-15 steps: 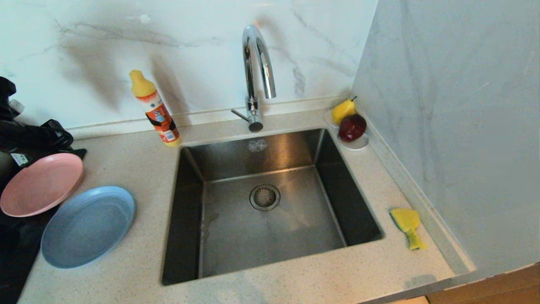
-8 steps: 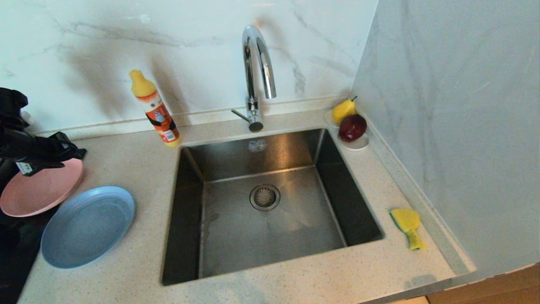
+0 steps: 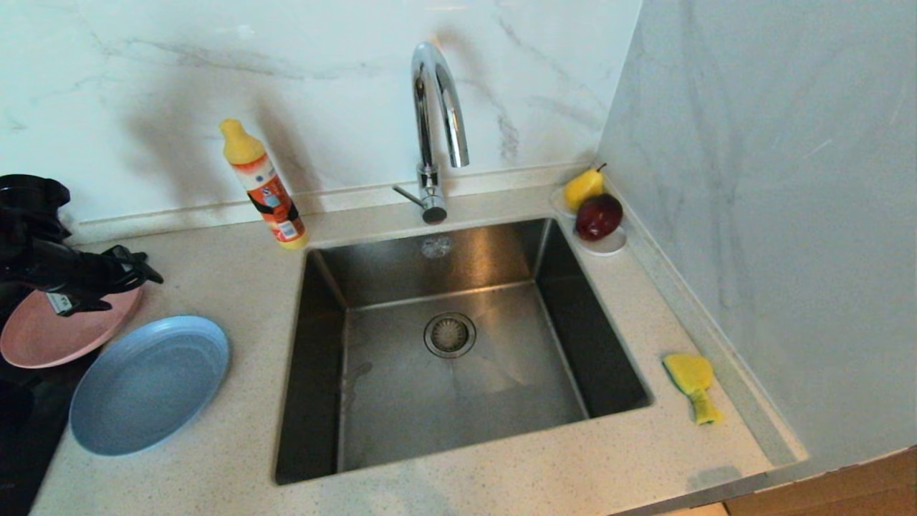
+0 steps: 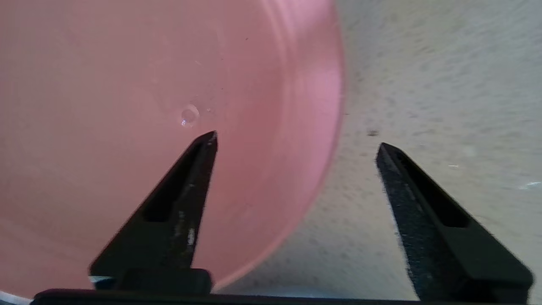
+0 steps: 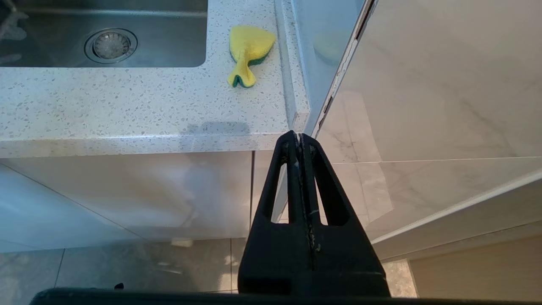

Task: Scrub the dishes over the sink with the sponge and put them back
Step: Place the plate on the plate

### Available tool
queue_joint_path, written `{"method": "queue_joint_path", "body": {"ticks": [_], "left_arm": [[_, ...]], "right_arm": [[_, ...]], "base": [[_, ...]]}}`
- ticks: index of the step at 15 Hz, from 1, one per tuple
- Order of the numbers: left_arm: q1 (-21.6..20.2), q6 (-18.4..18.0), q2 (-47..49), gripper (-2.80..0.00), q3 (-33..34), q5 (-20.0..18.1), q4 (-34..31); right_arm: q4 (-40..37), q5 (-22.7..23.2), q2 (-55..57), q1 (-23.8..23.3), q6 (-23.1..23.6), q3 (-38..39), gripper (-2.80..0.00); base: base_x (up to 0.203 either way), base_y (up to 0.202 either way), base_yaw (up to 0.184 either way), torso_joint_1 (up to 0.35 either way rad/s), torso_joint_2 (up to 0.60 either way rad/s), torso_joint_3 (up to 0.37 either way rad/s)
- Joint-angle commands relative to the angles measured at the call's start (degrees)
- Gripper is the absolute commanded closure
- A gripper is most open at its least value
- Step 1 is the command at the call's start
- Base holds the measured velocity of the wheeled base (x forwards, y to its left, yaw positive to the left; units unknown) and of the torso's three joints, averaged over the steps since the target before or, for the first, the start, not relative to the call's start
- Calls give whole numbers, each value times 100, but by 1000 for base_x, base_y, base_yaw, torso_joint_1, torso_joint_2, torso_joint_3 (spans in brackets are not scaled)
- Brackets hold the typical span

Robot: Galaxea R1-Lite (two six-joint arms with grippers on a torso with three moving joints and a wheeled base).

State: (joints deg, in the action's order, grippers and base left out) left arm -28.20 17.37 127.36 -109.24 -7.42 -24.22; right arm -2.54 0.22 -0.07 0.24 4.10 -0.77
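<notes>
since a second ago the left gripper (image 4: pixel 296 140) has opened and come down a little over the pink plate (image 3: pixel 50 333), and the plate still lies where it was at the far left. its jaws stand wide apart, holding nothing, one finger over the plate's inner face and the other over bare counter beyond the rim. just near and right of the pink plate lies the light-blue plate (image 3: pixel 149 384), flat on the counter, left of the sink (image 3: pixel 458 401). the sponge (image 3: pixel 691 381) lies on the counter right of the sink, near the side wall. behind the sink stands the tap (image 3: pixel 437 122), with an orange bottle (image 3: pixel 265 188) to its left and a white saucer (image 3: pixel 607 246) of fruit in the far right corner. the right gripper (image 5: pixel 300 136) hangs parked below the counter's near edge, fingers pressed together on nothing.
</notes>
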Motion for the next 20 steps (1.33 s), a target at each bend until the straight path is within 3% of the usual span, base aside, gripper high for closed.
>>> {"method": "queue_joint_path", "body": {"ticks": [1,5,6,20], "left_arm": [[-2,3,157,-280,-9,-5,20],[-2,3,156,-280,-36,-5,32],[-2,3,149,0,-36,-5,40],[-19,-15,0,0,-36,-5,251]], "right_arm": [[-1,4,-10,2,3,-2,0],[-1,4,-10,2,3,4,0],[-1,4,-10,2,3,-2,0],[-1,4,-10,2,3,-2,0]], "base": [[0,0,0,0,0,0],[0,0,0,0,0,0],[0,0,0,0,0,0],[0,0,0,0,0,0]]}}
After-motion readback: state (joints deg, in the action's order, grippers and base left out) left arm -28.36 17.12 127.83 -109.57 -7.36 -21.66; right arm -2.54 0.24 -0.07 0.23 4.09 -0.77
